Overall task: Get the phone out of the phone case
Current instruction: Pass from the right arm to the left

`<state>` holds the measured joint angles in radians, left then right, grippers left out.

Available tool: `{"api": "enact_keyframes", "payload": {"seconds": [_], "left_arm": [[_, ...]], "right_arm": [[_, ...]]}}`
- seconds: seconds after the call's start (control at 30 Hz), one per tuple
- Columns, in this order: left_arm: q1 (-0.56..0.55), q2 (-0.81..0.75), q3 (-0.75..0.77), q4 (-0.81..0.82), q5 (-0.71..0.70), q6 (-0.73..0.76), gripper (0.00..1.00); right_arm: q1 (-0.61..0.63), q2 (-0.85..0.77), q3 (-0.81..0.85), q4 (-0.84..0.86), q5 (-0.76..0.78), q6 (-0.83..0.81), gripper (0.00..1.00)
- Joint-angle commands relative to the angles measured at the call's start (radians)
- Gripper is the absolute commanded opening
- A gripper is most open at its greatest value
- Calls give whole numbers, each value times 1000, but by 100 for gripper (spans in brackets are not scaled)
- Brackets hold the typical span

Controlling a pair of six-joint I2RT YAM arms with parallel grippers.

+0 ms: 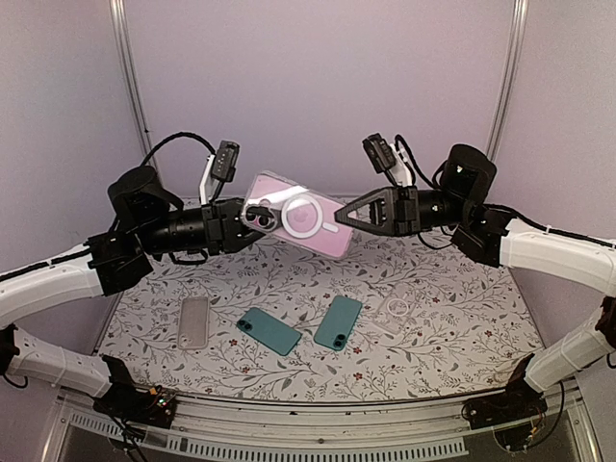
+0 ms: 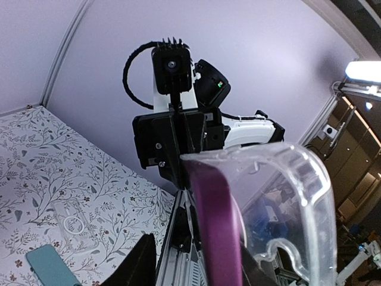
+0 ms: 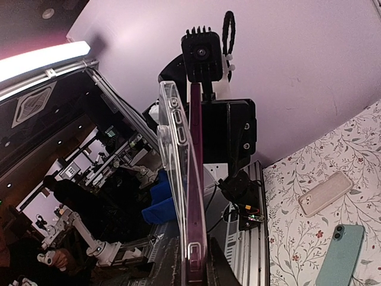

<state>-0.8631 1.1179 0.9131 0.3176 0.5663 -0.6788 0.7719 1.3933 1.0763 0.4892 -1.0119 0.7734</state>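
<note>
Top external view first: where does the phone (image 1: 322,236) sit?

— In the air, well above the bench (image 1: 452,337), slung between the two arms. Its pink back and camera lenses are turned toward the overhead camera. The left tool (image 1: 248,219) is at the camera end and the right tool (image 1: 345,219) at the opposite end.

Is the phone case (image 2: 300,196) on it?

— Partly. The left wrist view shows a clear corner of the case standing away from the purple edge of the phone, with a gap between them. The right wrist view agrees: case wall and phone edge run side by side, parted at the far end and meeting at the near end.

How do the tools stand?

— The right tool is clamped tight on the near, cased end of the phone, and both edges vanish between its fingers. The left tool has a finger (image 2: 140,262) on either side of the phone's edge, with a gap showing on one side. Whether it presses on the phone cannot be told.

And what lies on the bench?

— Four things in a loose row beneath the phone. A frosted case (image 1: 193,321) is at the left, then a teal phone (image 1: 269,330) and a second teal phone (image 1: 338,322) near it, both tilted. A ringed clear case (image 1: 393,313) is at the right. None touches another.
</note>
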Motion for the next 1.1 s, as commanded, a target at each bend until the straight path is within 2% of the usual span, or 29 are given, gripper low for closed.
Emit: {"api": "enact_keyframes", "payload": {"seconds": [0.0, 0.43, 0.57, 0.63, 0.67, 0.7, 0.77, 0.9, 1.07], "left_arm": [[-31, 13, 33, -22, -14, 27, 38], [-42, 24, 27, 1, -17, 17, 18], [-42, 8, 4, 28, -37, -7, 15], [-42, -2, -11, 38, -48, -17, 21], [-42, -7, -16, 42, -54, -21, 33], [-42, -15, -21, 46, -57, -25, 38], [-41, -31, -28, 45, -58, -24, 43], [-40, -69, -25, 0, -54, -5, 44], [-39, -115, -30, -45, -39, 1, 40]], "right_arm": [[9, -28, 47, -36, 80, -48, 0], [10, -35, 42, -87, 137, -75, 0], [10, -33, 37, -102, 162, -75, 0], [10, -30, 33, -104, 167, -70, 0], [10, -29, 31, -104, 166, -66, 0], [10, -28, 31, -102, 164, -61, 0], [8, -24, 32, -101, 152, -55, 0], [2, -13, 33, -91, 96, -27, 0], [0, 1, 32, -89, 24, -8, 0]]}}
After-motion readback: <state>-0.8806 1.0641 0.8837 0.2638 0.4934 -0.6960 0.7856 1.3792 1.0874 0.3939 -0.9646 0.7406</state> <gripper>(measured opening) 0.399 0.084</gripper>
